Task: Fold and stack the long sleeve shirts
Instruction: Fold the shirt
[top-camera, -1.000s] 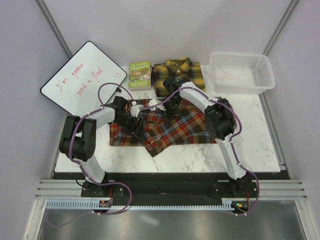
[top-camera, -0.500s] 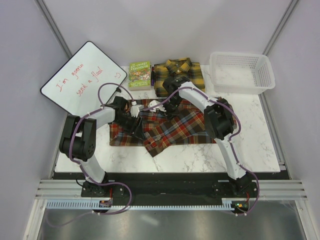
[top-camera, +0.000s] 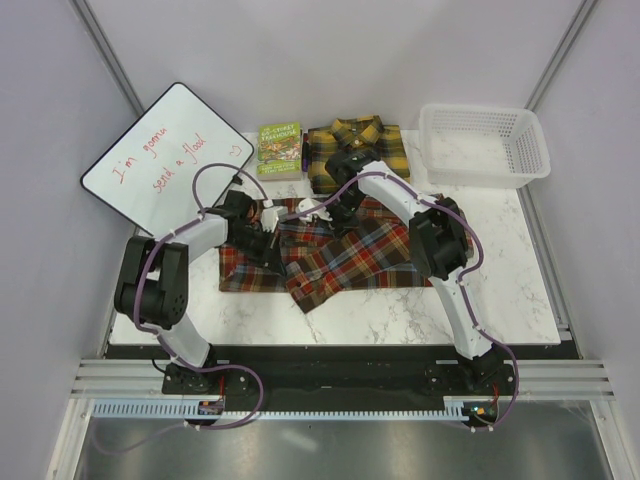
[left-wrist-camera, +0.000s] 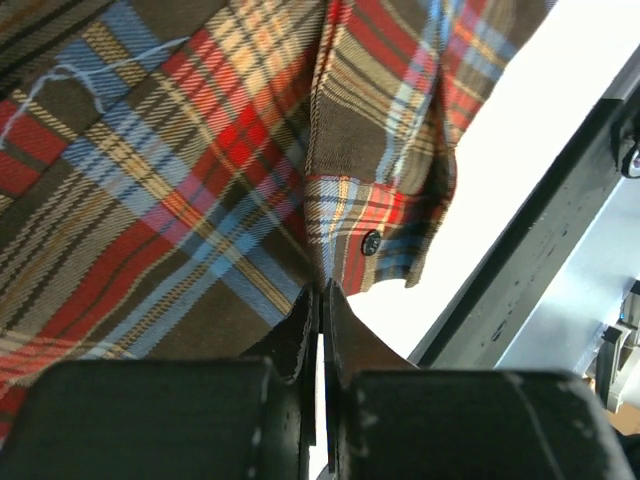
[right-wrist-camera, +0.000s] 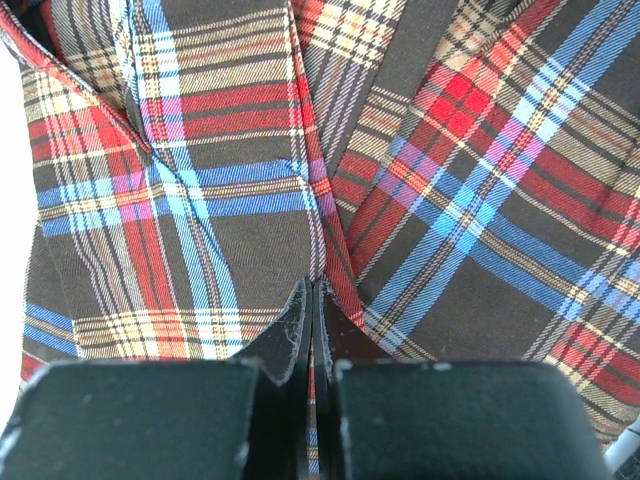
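A white marble-patterned table (top-camera: 500, 260) seen from above. At its far left corner a rounded whiteboard (top-camera: 168, 155) sits tilted, overhanging the edge, with red handwriting reading "I'm gonna send a flood". A small green book (top-camera: 280, 150) lies flat at the far edge just beside the board, and a white plastic mesh basket (top-camera: 530, 150) stands at the far right corner.

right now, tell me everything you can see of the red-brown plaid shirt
The red-brown plaid shirt looks like soft woven flannel, crossed by blue and yellow lines. It lies rumpled and half folded on the marble table, one buttoned cuff showing. The left claw and right claw are each shut on a pinch of its cloth.
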